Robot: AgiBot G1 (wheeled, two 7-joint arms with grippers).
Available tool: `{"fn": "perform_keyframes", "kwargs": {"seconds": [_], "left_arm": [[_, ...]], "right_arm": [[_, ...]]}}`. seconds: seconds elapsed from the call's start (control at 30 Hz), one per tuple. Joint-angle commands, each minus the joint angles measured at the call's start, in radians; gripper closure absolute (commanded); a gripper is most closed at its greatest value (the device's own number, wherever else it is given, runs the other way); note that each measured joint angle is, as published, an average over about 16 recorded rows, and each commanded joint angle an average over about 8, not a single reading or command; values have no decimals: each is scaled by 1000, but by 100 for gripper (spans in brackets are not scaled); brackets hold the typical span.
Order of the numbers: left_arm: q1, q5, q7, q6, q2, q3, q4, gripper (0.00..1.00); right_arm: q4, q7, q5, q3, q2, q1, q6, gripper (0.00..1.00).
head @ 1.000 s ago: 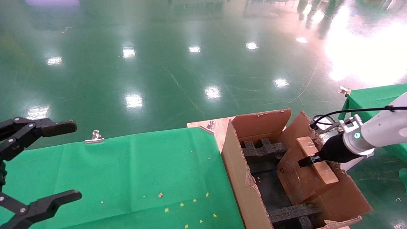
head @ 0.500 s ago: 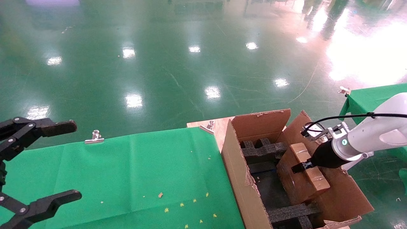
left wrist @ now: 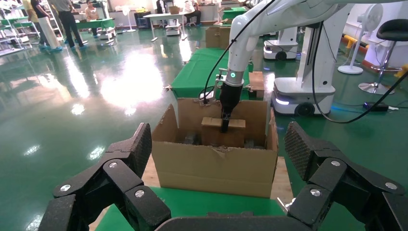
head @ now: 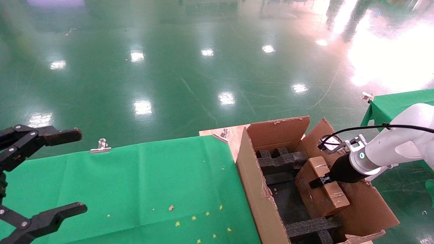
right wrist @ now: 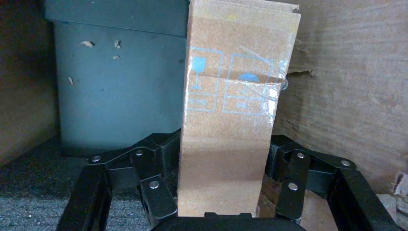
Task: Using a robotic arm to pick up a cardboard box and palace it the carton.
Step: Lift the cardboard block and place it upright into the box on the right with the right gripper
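The white robotic arm (head: pixel 393 149) reaches in from the right, and my right gripper (head: pixel 320 181) is shut on the small brown cardboard box (head: pixel 322 189). It holds the box low inside the large carton (head: pixel 251 179), among black foam inserts (head: pixel 281 161). In the right wrist view the taped box (right wrist: pixel 231 120) sits clamped between the black fingers (right wrist: pixel 154 187), with the carton wall beside it. The left wrist view shows the carton (left wrist: pixel 211 163), the box (left wrist: pixel 214 130) and the arm (left wrist: pixel 238 62) from afar. My left gripper (head: pixel 37 176) is open and empty at the far left above the green table.
A green cloth (head: pixel 135 183) covers the table left of the carton, held by metal clips (head: pixel 100 146). Small yellow scraps (head: pixel 194 218) lie on it. A second green table (head: pixel 396 103) stands at the right. Shiny green floor lies beyond.
My right gripper has lowered the cardboard box deeper into the carton and slightly leftward. The left gripper has not moved.
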Motion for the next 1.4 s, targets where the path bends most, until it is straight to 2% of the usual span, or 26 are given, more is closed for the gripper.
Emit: {"fn": "perform_keyframes", "kwargs": {"seconds": [0.03,0.2,0.23,0.27,1.1,1.4], "left_arm": [[0,0,0,0,0,0,0,0],[0,0,0,0,0,0,0,0],[0,0,0,0,0,0,0,0],[0,0,0,0,0,0,0,0],[0,-1,0,0,0,0,0,0],[0,-1,0,0,0,0,0,0]], "right_arm": [[-14,-7,4,3,-5,-5,-6,75],[-31,-16,10,7,-11,-12,-13,12],[-33,-17,11,8,-12,-13,-14,3],[-35,-18,12,8,-13,-14,-15,0],[-21,-22,3,3,-4,11,-23,0],[5,-41,7,11,14,75,-23,0]]}}
